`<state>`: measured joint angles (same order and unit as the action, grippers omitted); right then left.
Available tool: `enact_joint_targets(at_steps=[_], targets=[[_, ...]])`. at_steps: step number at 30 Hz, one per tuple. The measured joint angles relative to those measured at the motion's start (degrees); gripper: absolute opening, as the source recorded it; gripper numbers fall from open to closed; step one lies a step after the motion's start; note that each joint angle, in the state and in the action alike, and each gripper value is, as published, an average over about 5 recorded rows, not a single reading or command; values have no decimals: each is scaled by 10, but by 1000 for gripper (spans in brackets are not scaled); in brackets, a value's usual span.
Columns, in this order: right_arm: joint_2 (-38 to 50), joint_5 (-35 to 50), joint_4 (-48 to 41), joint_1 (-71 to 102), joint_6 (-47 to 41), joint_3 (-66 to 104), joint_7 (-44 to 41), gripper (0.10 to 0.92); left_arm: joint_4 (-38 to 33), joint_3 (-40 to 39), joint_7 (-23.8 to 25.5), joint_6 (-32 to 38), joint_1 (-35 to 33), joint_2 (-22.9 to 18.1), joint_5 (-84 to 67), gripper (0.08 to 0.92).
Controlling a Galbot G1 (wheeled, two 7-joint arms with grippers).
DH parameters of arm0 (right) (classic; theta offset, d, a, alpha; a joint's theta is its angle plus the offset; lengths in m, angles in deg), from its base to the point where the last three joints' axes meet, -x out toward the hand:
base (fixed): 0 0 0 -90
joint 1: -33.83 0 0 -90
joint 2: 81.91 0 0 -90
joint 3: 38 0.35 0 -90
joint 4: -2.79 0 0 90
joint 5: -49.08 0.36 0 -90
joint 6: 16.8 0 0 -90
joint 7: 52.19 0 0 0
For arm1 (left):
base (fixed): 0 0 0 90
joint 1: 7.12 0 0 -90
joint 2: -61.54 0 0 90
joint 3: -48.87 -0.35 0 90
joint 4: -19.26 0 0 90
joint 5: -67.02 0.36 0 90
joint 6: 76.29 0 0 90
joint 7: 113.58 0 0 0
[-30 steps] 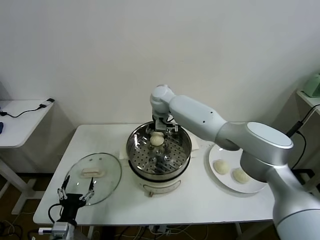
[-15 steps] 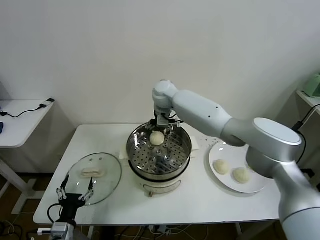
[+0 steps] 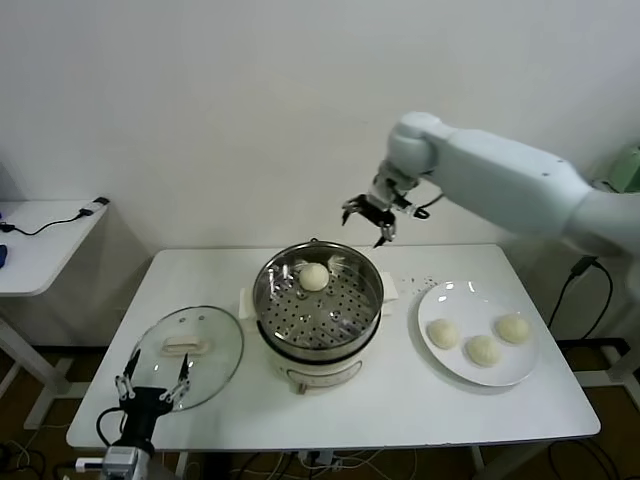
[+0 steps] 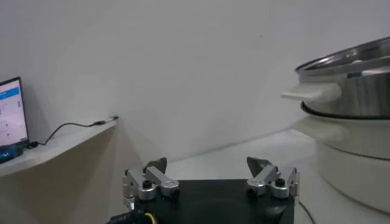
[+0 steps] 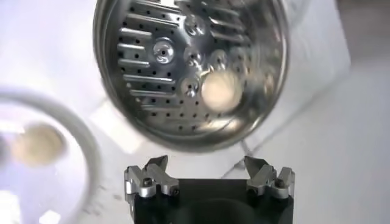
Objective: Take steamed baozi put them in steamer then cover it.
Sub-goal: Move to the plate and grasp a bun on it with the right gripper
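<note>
The right gripper (image 3: 370,219) is held wide open and empty; soft baozi (image 3: 442,333) (easily squashed) should be pinched gently at the sides.

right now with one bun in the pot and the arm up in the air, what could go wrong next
The baozi in the steamer lies at the far rim, so later buns should land on the bare tray. Three baozi sit close together on the plate; the open right gripper could nudge a neighbour. The cover overhangs the table's front edge by the left gripper and might slip.
</note>
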<state>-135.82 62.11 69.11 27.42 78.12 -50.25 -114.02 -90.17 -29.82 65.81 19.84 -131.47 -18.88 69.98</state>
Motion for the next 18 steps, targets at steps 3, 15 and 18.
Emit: enact_joint_targets(at_steps=[3, 15, 18], targets=[[43, 52, 16, 5, -63, -8, 16, 823, -1, -1, 0, 0, -2, 0, 0, 823], [124, 95, 28, 95, -191, 7, 27, 823, -5, -2, 0, 0, -6, -1, 5, 823], [127, 73, 20, 121, -192, 17, 18, 823, -3, -2, -1, 1, -8, -2, 5, 823]])
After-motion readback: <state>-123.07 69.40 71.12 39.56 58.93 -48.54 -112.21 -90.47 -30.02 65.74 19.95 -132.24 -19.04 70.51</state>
